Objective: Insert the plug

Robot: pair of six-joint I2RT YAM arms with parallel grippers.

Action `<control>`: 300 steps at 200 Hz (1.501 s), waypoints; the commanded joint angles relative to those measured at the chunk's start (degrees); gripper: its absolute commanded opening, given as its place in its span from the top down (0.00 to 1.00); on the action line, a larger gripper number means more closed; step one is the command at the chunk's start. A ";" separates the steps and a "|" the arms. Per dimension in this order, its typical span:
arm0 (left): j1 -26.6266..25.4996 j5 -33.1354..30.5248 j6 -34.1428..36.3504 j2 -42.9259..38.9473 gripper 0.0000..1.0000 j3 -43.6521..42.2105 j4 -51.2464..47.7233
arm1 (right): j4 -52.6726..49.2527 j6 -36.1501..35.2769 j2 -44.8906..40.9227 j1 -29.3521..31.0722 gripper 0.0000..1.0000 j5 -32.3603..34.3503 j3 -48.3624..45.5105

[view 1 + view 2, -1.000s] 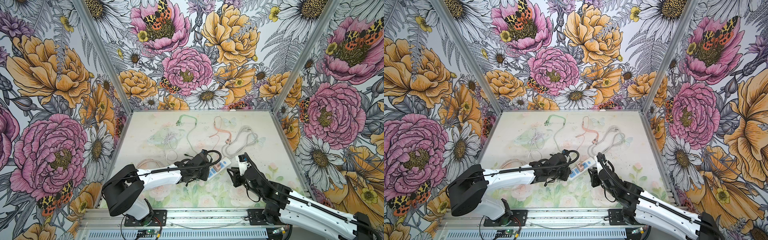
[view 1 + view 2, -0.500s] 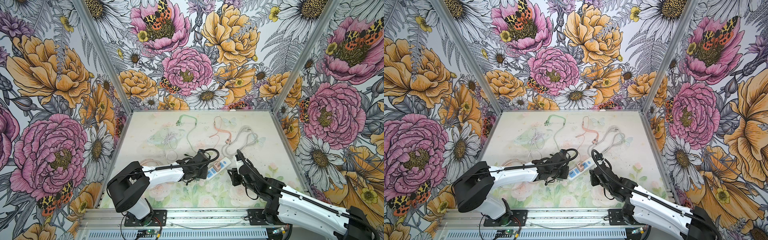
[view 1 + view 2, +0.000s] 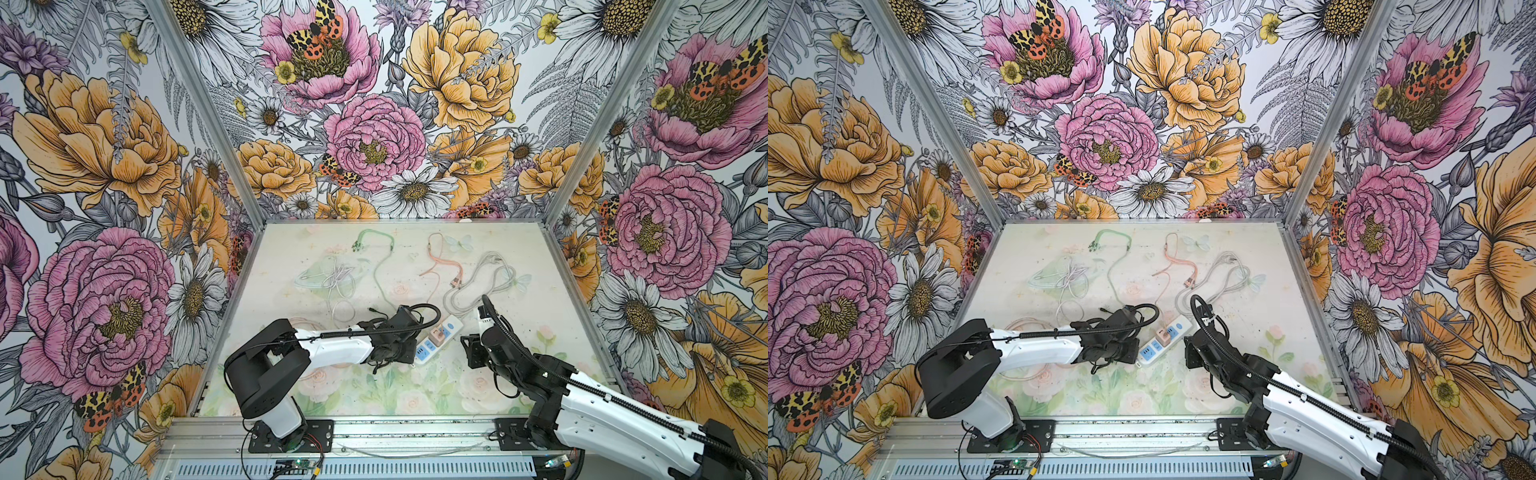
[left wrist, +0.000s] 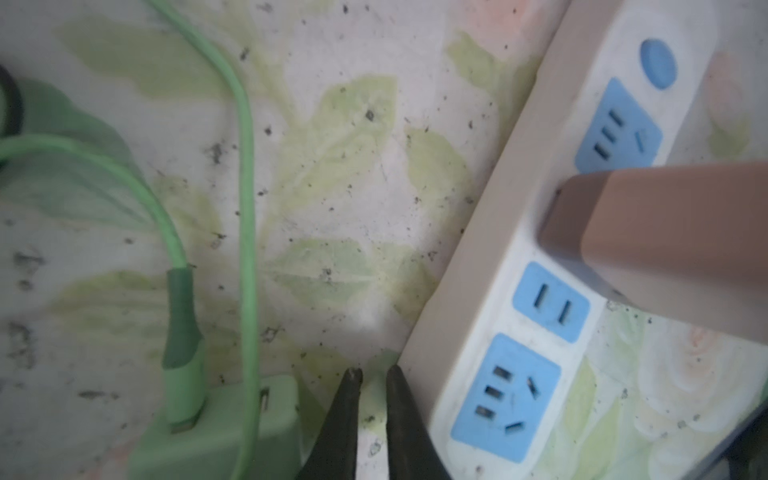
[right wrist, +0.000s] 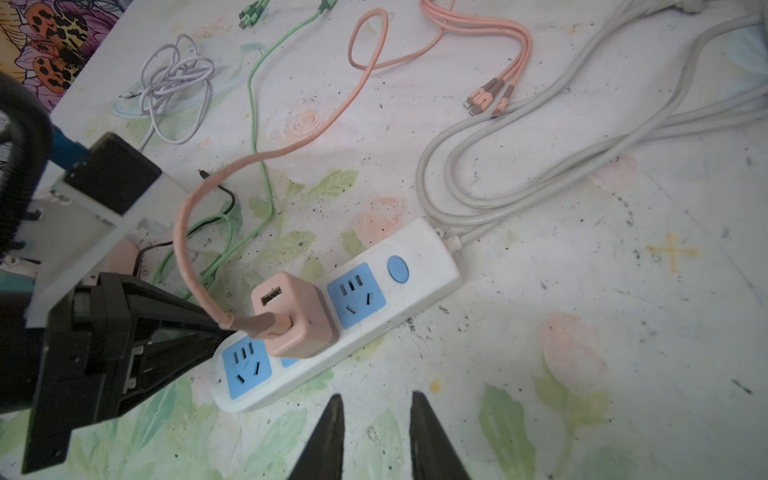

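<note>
Surface: flower-printed tabletop (image 3: 286, 245), speckled with dirt, is walled in by bold floral panels.
Right gripper (image 5: 376, 399): it is held just short of the strip's long side, fingers spread, nothing between them.
Left gripper (image 4: 374, 374): it is set at the strip's near end, fingers almost together with a thin slit between, nothing pinched.
Plug: the green adapter (image 4: 216, 432) is judged to be the one to insert. It is seen lying loose on the table just beside the left fingertips, with the green cable (image 4: 245, 166) attached. Its prongs are not seen.
Step in hand: a pick-up of that adapter is judged to be due; nothing is gripped yet.
Grasp: the left fingers should be opened wider and closed across the adapter's flat sides, the cable being left free.
Bracing: the power strip (image 5: 419, 266) is best pinned by the right gripper so that it is not shoved.
Insertion: the prongs should be lined up over the free two-slot socket (image 4: 550, 301) and pressed straight in, clear of the neighbouring adapter.
Count, near: two grippers, one strip and two adapters are counted, the pink adapter (image 5: 295, 320) being seated mid-strip.
Count, strip: three blue socket panels are seen, one partly covered, and one blue button (image 5: 397, 269).
Count, far: four cables are made out clearly: green, salmon cable (image 5: 178, 241), white bundle (image 5: 174, 79) and grey cord (image 5: 422, 178). A pale coil under the left arm is too hidden to be counted.
</note>
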 commanded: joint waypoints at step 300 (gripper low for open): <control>-6.00 9.27 -8.59 13.60 0.79 3.57 28.34 | 22.65 11.81 23.93 -18.73 0.83 -19.01 -7.98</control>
